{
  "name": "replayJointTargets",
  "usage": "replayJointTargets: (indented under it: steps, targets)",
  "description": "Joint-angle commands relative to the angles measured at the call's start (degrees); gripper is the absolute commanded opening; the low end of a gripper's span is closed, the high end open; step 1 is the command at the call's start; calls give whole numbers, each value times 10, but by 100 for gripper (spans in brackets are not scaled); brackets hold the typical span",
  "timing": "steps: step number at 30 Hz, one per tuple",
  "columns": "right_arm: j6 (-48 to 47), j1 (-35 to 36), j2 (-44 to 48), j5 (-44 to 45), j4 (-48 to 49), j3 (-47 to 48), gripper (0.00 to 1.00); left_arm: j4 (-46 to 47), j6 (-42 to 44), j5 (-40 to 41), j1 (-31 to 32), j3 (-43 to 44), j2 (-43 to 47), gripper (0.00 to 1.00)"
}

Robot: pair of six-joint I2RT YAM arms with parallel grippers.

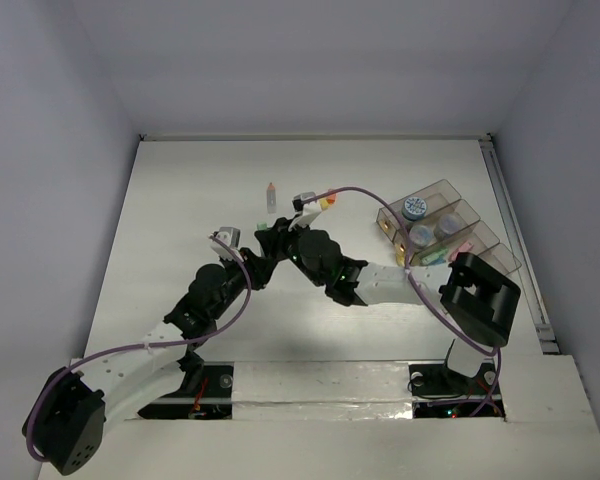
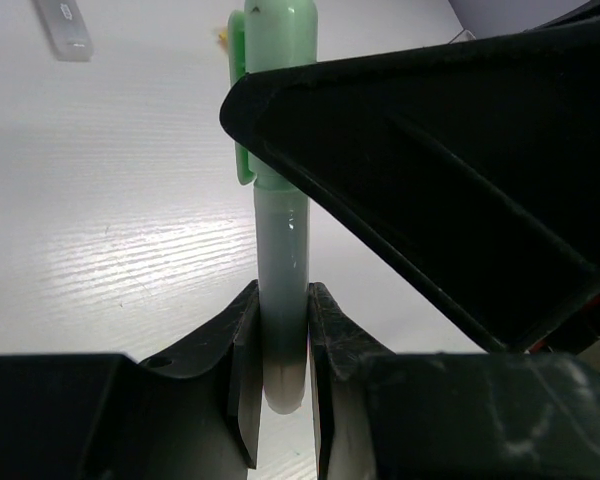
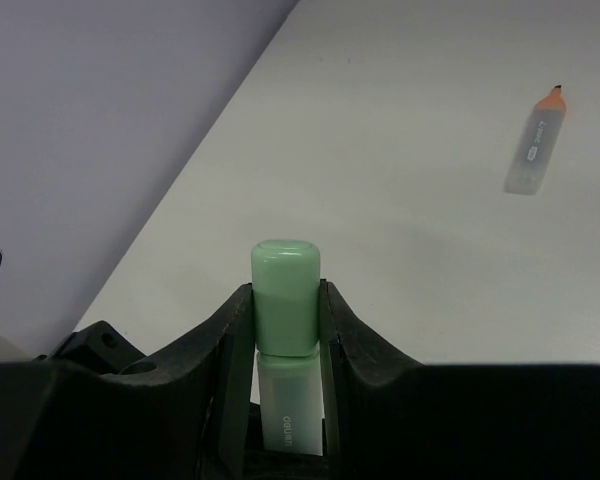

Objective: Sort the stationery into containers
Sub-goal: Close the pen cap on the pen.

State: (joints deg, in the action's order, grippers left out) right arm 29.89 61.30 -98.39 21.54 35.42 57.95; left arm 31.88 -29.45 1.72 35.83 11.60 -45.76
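Observation:
A green pen [image 2: 280,230] with a pale barrel is held between both grippers above the table. My left gripper [image 2: 282,340] is shut on the barrel's rounded tail end. My right gripper [image 3: 284,290] is shut on the green cap [image 3: 285,262], and its black body [image 2: 430,200] crosses the left wrist view. From above, the two grippers meet near the table's middle, where a bit of the green pen [image 1: 263,227] shows. The smoky-brown organiser tray [image 1: 477,232] stands at the right and holds blue-white tubs [image 1: 414,208] and small pink and green items.
An orange-tipped pen [image 1: 271,195] lies on the table beyond the grippers; it is the same orange-tipped pen [image 3: 535,140] at the upper right of the right wrist view. Small orange and yellow erasers [image 1: 326,203] and a grey item [image 1: 303,200] lie near it. The right arm's cable loops over toward the tray.

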Motion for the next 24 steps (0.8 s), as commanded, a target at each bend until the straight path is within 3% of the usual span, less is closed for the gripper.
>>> replayJointTargets:
  steps: [1, 13, 24]
  targets:
    - [-32, 30, 11, 5, -18, -20, 0, 47, -19, 26, -6, 43, 13, 0]
    - [-53, 35, 36, -12, -11, -48, 0, -20, -60, 26, -6, 83, 66, 0]
    - [39, 35, 48, -53, -76, -46, 0, 49, -44, 103, -6, 70, 59, 0]
